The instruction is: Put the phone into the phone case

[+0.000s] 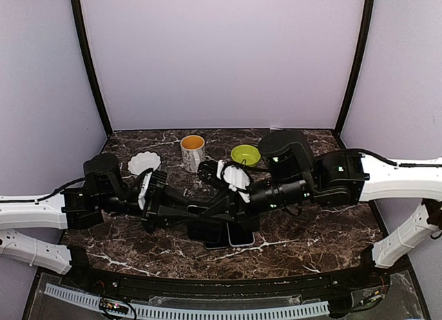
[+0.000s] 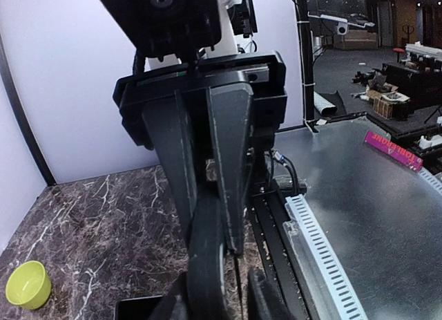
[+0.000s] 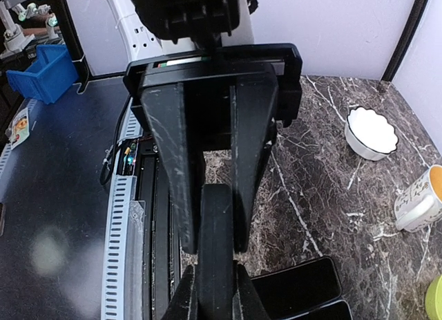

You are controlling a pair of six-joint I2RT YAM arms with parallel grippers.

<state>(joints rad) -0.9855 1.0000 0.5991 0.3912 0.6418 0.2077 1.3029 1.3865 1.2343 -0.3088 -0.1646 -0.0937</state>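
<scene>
Both arms meet mid-frame in the top view, over the dark marble surface [image 1: 324, 230]. L pincer [image 2: 210, 244] is clenched on a thin black slab [image 2: 206, 282] held edge-on. R pincer [image 3: 214, 247] is clenched on the same slab from the opp. end, so it hangs btwn the two, off the surface. Can't tell if the slab is the phone or the case.

Under the pincers, lower centre of the top view, two dark phone-sized things lie flat, just beside each other. A glossy black piece w/ a light rim is on the left & another is on the right.

Upper centre, well apart from these, is a mug [image 1: 193, 151] w/ orange inside. A white scalloped bowl [image 1: 143, 162] sits to its left, a green bowl [image 1: 245, 155] to its right.
</scene>
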